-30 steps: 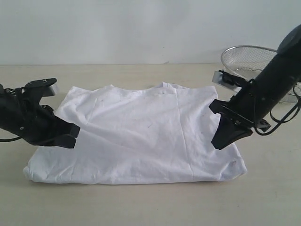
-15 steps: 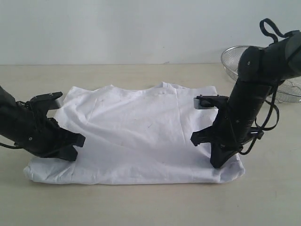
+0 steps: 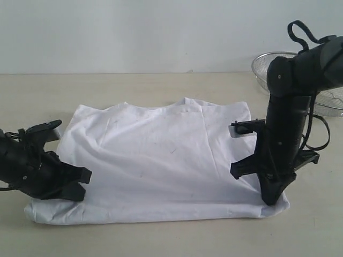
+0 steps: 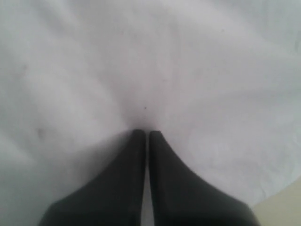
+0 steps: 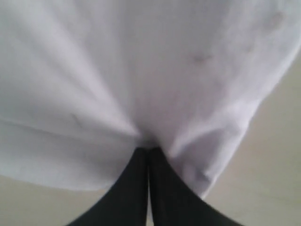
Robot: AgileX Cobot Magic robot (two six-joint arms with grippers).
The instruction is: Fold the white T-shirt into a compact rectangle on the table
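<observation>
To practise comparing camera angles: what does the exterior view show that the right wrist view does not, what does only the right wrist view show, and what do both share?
Only the exterior view: the whole white T-shirt, the left gripper at its left edge, the wire-mesh basket at the far right, and the wall. Only the right wrist view: close up, the right gripper with jaws shut, cloth puckering into creases at its tips. Both: the right gripper at the shirt's corner, white cloth, and the beige table.
</observation>
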